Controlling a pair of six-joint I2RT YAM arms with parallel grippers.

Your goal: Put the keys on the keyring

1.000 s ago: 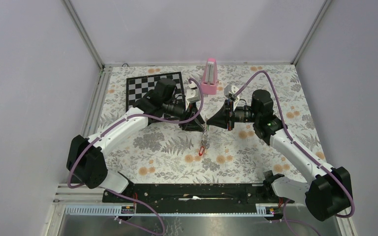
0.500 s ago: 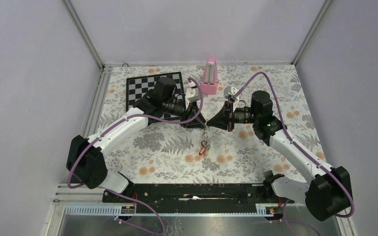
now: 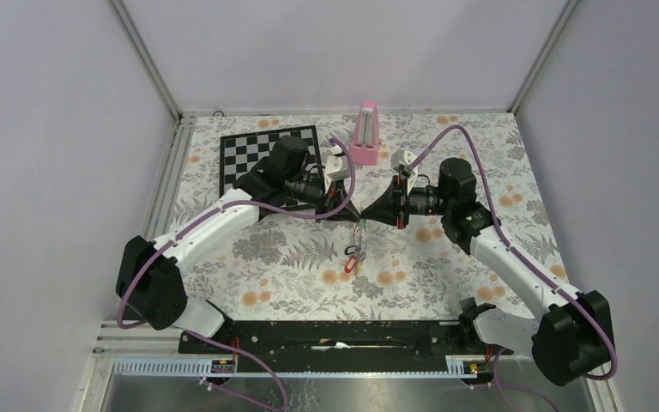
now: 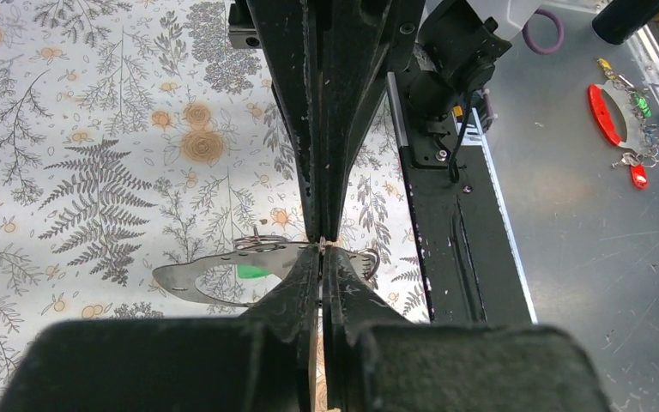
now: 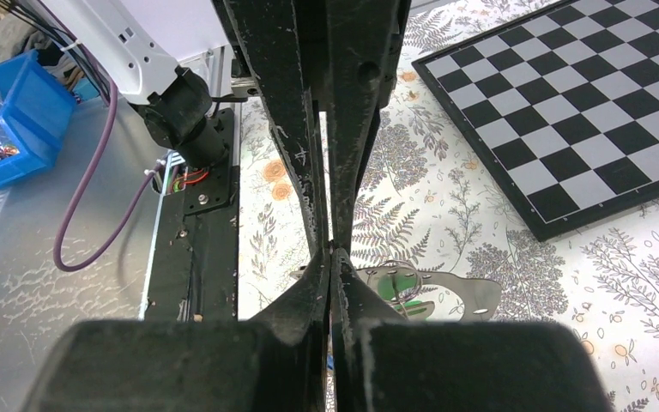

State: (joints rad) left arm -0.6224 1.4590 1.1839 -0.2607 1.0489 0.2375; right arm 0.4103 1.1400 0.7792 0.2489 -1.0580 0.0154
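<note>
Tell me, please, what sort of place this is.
Probably a robotics lab cell: panel walls on aluminium posts, two arms bolted to a rail, and props like a chessboard and pink metronome on a floral cloth.

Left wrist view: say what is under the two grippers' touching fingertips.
A flat grey keyring, a green key tag and thin wire rings show below the left gripper and right gripper. Their fingers cover its middle, hiding the grip.

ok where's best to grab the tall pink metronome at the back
Probably the narrower upper body, coming down from above: the tall pink tapered metronome stands upright and narrows toward its top, so it is slimmest there.
</note>
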